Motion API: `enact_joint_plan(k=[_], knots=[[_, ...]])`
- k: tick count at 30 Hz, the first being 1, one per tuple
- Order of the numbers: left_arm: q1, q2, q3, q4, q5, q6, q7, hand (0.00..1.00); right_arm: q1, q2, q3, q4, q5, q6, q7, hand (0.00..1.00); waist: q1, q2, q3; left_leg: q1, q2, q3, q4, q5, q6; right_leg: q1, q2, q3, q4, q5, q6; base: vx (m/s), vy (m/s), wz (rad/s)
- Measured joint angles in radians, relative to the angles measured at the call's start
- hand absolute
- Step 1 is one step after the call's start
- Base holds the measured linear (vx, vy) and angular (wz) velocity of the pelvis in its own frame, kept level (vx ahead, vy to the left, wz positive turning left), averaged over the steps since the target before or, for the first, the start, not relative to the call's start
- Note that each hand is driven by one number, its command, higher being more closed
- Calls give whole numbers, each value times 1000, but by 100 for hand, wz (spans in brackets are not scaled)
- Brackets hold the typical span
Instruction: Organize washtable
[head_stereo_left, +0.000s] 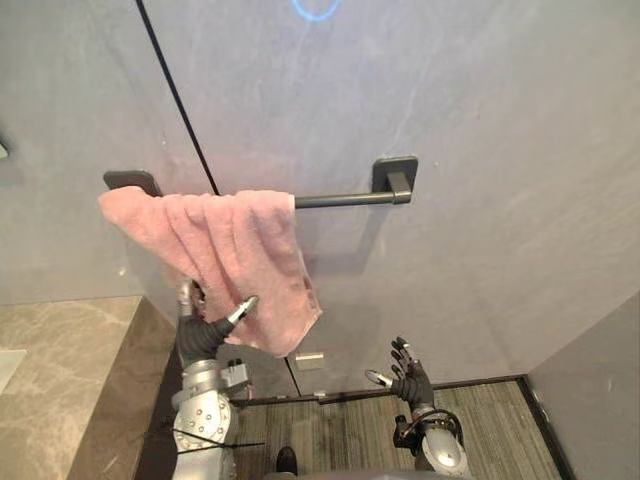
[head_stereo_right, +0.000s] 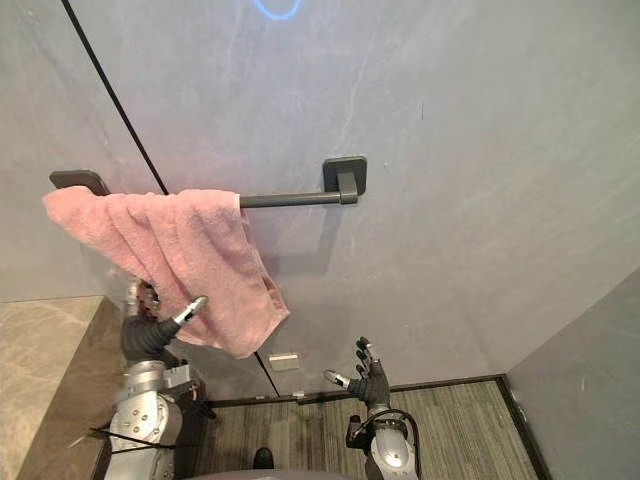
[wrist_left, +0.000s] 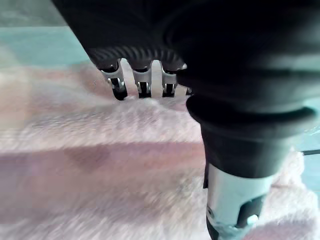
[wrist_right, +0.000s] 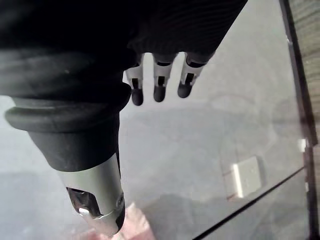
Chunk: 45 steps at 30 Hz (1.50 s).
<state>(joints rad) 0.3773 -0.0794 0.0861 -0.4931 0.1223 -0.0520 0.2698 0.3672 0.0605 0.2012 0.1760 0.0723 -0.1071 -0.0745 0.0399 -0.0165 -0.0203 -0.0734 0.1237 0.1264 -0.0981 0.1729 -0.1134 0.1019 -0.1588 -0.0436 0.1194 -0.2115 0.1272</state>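
A pink towel hangs bunched over the left half of a dark towel bar on the grey wall. My left hand is raised just under the towel's lower edge. Its straight fingers touch the cloth with their tips, and the thumb stretches out in front of the towel. My right hand hangs low to the right, well below the bar, open with spread fingers and holding nothing.
A brown stone counter runs along the lower left. A small white plate sits low on the wall below the towel. A dark vertical seam crosses the wall. Striped flooring lies beneath.
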Motion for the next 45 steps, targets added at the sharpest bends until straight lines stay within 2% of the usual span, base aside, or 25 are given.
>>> enact_joint_plan(k=[3, 5, 13, 20, 27, 31, 37, 39, 41, 45], knots=[[-2, -2, 39, -57, 9, 0, 15, 0, 9, 0, 0, 0, 0, 0, 20, 0, 0, -30, -5, 1, -1, -6, 2, 0, 0, 6, -1, -1, 0, 0, 0, 42, -16, 6], [-3, -2, 46, -67, 8, 0, 15, 0, 13, 0, 0, 0, 0, 0, 27, 0, 0, -34, -4, 4, -2, -14, 0, 0, 0, 13, -1, -3, 0, 0, 0, 8, -11, 10], [-3, -4, 134, -166, -3, -1, 17, 0, 13, -1, 0, 38, 0, 0, 42, 0, 1, -4, 4, 7, 1, -15, -4, -7, -2, 16, 3, -11, 0, -5, 5, -50, -9, 2], [-8, 7, 219, -183, -13, -2, 18, 0, 12, 2, -29, 89, 0, 1, 58, 0, 2, -7, 4, -2, -1, -15, -4, -3, 1, 11, 3, -11, -1, -7, 5, -7, -1, 0], [-45, 20, 237, -180, -57, -2, 11, 0, 8, -1, -70, 131, -2, 1, 58, 0, 0, -15, -4, -8, -1, -15, -4, 4, 0, 4, 4, -7, 0, -7, 3, 30, -17, -2], [-80, 94, 244, -85, -130, -1, -23, 0, -2, -11, -69, 164, -2, 4, 61, 0, 0, -2, -7, -6, 1, -14, -4, 4, 0, 5, 5, 1, 0, -7, 3, 2, -1, -1], [-233, 216, 323, 167, -112, 16, -19, 0, -25, -22, -64, 167, 54, 4, 102, 0, -3, 20, -4, -6, 7, -11, -5, 4, 0, 2, 10, 6, 0, -2, -5, 0, 0, -2], [-247, 224, 331, 193, -110, 29, -16, 0, -25, -23, -64, 167, 64, 4, 102, 0, -5, 22, -3, -7, 11, -7, -5, 3, 0, -3, 13, 14, -1, 0, -7, -12, -6, -9], [-247, 224, 356, 225, -79, 45, -5, 0, -25, -24, -64, 167, 76, 4, 103, 0, -23, 25, -1, -7, 15, -1, -5, 4, 0, -5, 17, 16, -2, 0, -8, -9, -9, -2], [-247, 218, 361, 254, -37, 74, 19, 0, -15, -29, -63, 167, 85, 2, 110, 0, -24, 24, -2, -8, 18, 11, -5, 4, -1, -15, 18, 23, -1, 2, -11, 5, -11, -8]])
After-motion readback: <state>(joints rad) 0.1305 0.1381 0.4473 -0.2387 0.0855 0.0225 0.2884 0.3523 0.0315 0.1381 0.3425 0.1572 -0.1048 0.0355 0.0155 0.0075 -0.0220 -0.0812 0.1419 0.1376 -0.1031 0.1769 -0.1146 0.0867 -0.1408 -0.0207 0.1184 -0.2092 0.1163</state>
